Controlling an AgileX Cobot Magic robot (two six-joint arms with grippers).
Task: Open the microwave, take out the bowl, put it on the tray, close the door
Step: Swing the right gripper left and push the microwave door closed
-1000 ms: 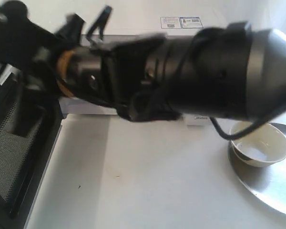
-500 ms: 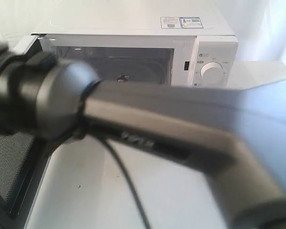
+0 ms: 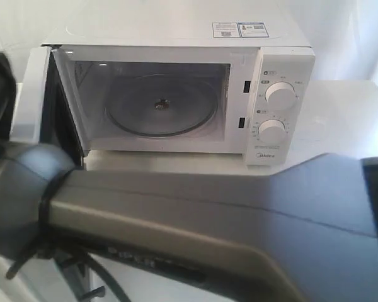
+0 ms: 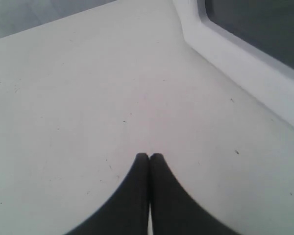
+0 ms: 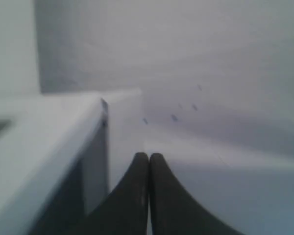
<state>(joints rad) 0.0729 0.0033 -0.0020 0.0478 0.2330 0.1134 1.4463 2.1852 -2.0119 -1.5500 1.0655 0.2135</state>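
Closure of the door is the step we judge outstanding. The white boxy countertop microwave stands at the back of the white desk with its cavity exposed, and we find nothing inside but the round glass turntable plate. The white microwave door with its black mesh inner side stands swung out on the left, nearly edge-on to the exterior camera. The small cream bowl and the large silver tray appear in no view. A thick grey robot arm crosses the foreground and covers the desk there, so we cannot confirm placement.

The left jaws are pressed together with nothing between them, low over bare desk, near a white frame around a dark pane that we take for the door's outer face. The right jaws are likewise pressed together and empty. That view is blurred, and we cannot identify the white edge beside them.

Handling: we judge the door stiff, light on its hinge and smooth-faced. It calls for a push, not a grasp, placed on the outer face toward the free edge and off the pane. Pressed-together jaws may slide on glossy plastic, and the latch probably wants a firm final press.

Markings: a "Midea" logo reads faintly below the two round white dials. The two stickers on the casing top are too small to read.
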